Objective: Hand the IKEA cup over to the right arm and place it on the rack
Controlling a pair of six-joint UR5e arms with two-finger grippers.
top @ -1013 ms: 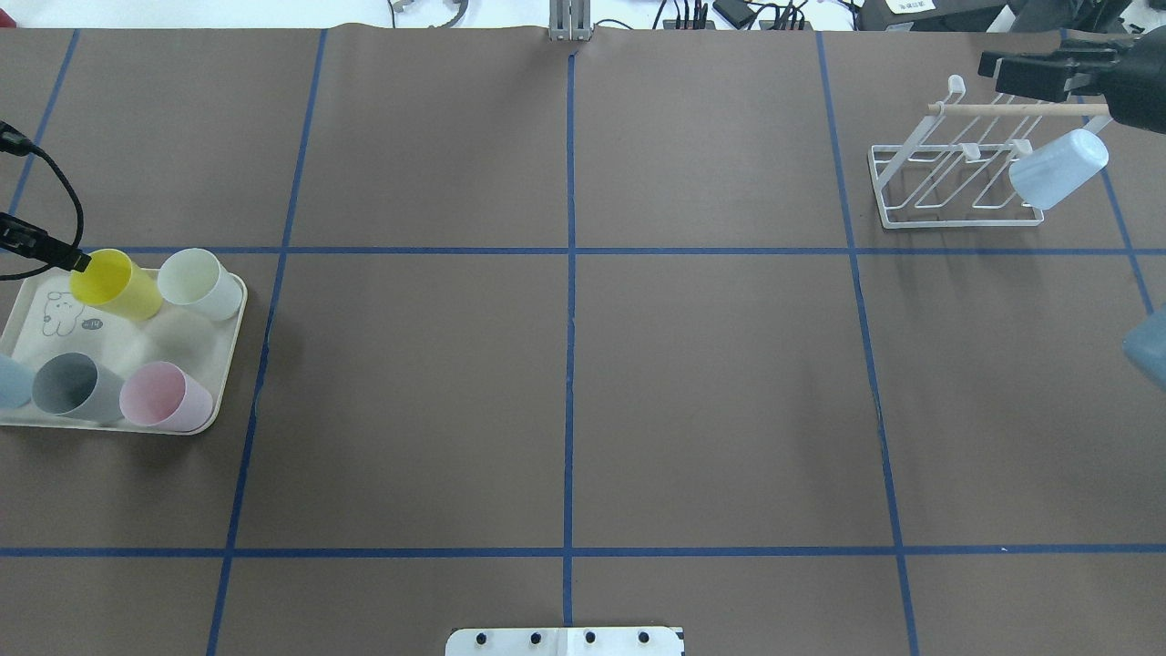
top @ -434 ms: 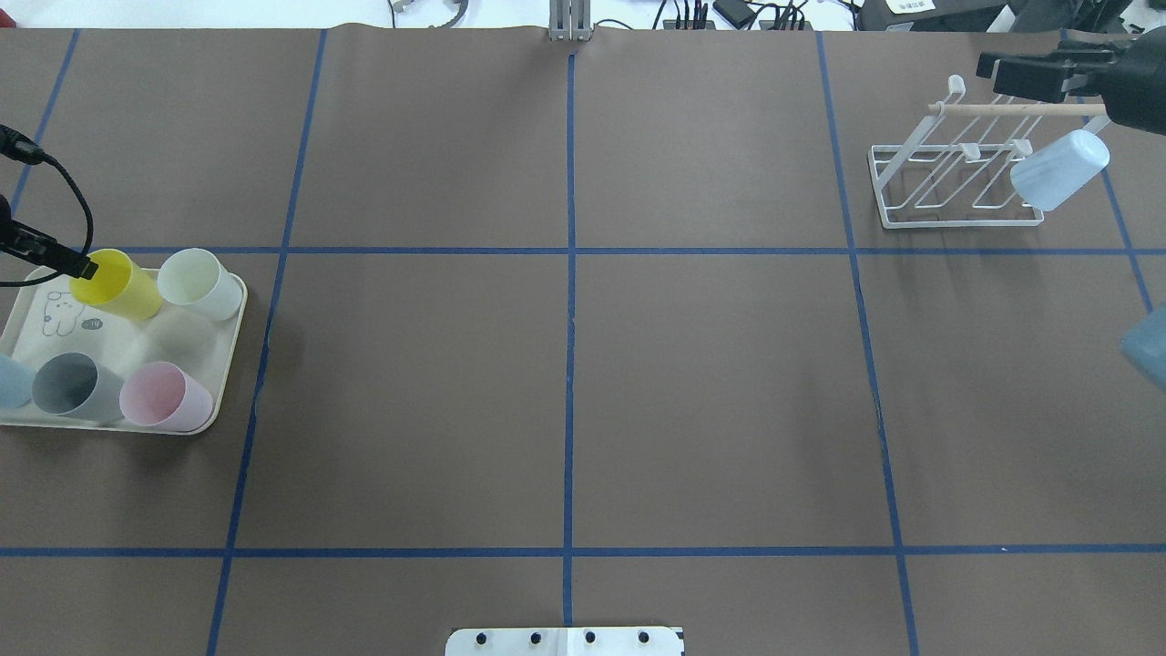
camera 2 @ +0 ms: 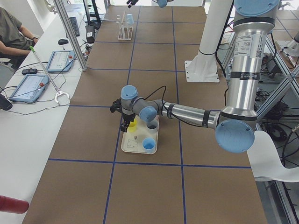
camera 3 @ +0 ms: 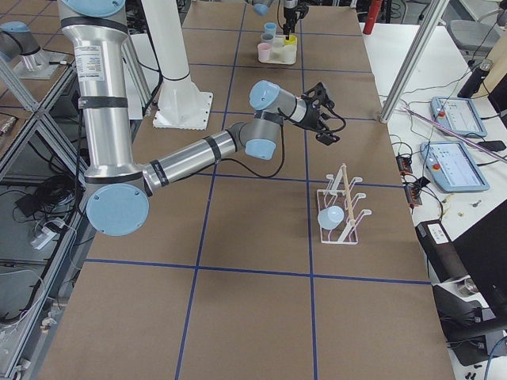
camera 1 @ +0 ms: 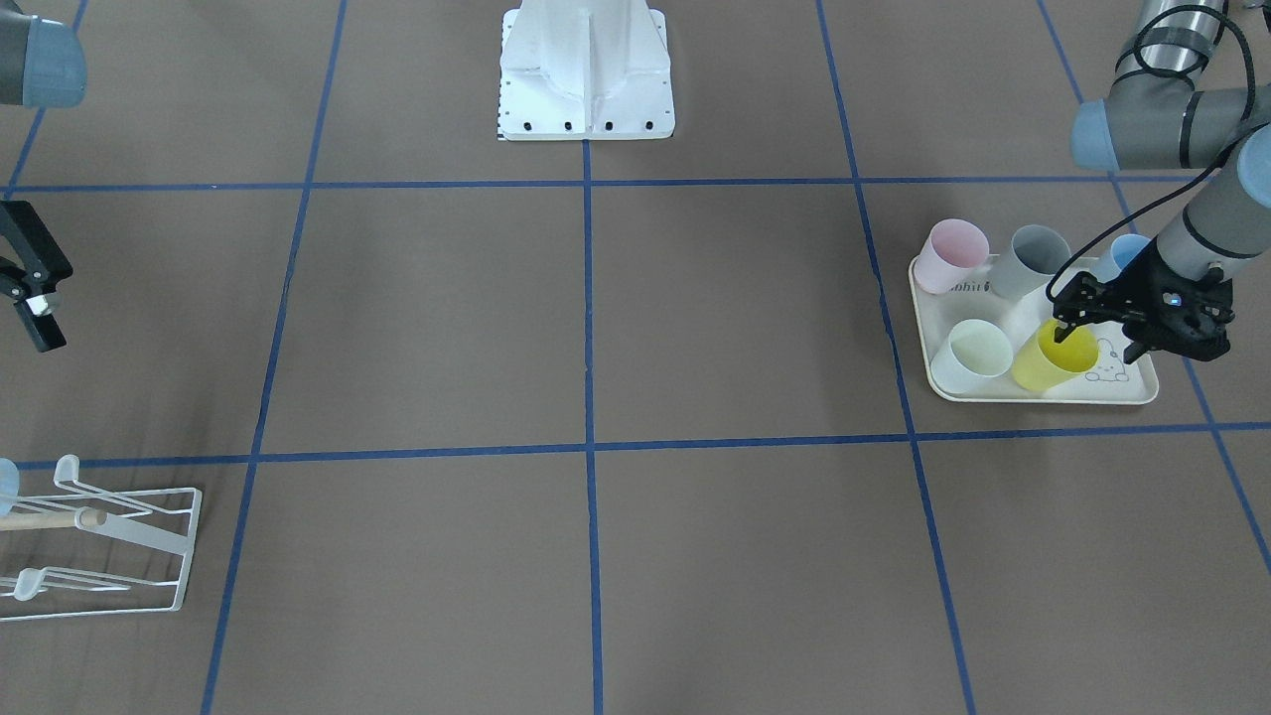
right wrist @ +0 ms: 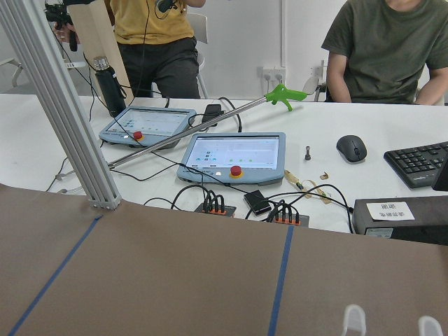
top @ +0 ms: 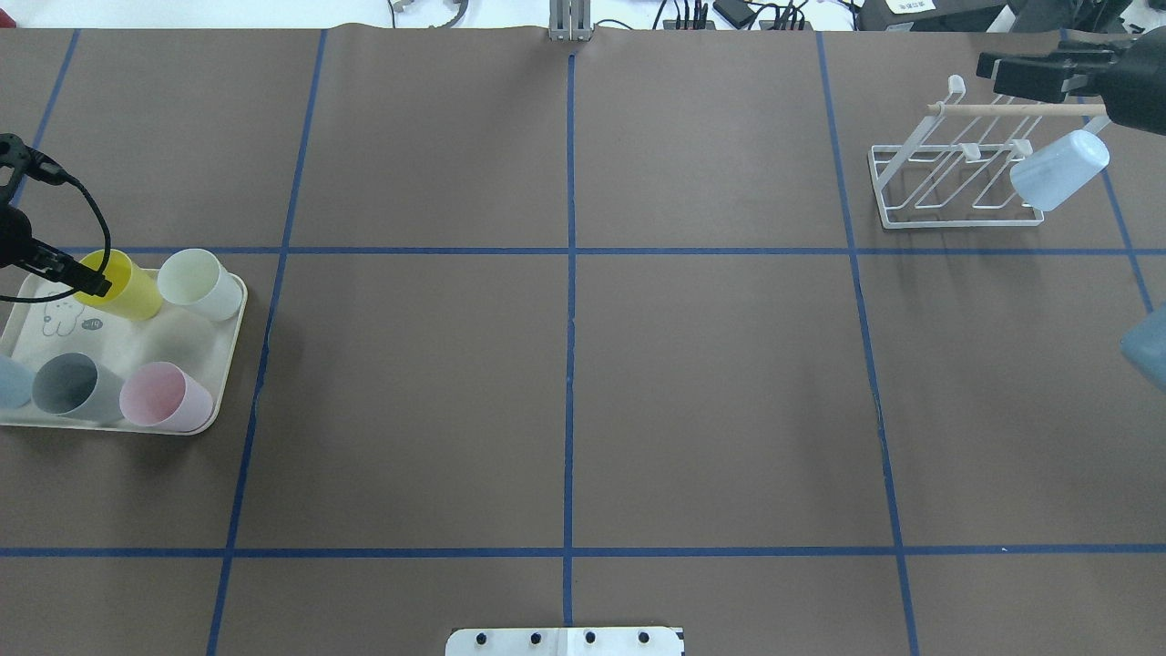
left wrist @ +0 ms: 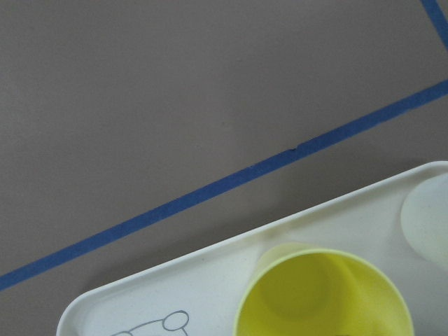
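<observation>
One yellow cup [camera 1: 1043, 369]: light, stiff, slick plastic; take hold at the rim wall.
Left pincer [camera 1: 1097, 343]: apart, astride that rim.
Right pincer [top: 988, 68]: apart.

Six cups [top: 168, 397], one tray [top: 127, 339], one rack [top: 1002, 108]

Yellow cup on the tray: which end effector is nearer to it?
Left. The left end effector is right at the rim of the yellow cup; the right end effector is far across the table, beside the rack.
</observation>
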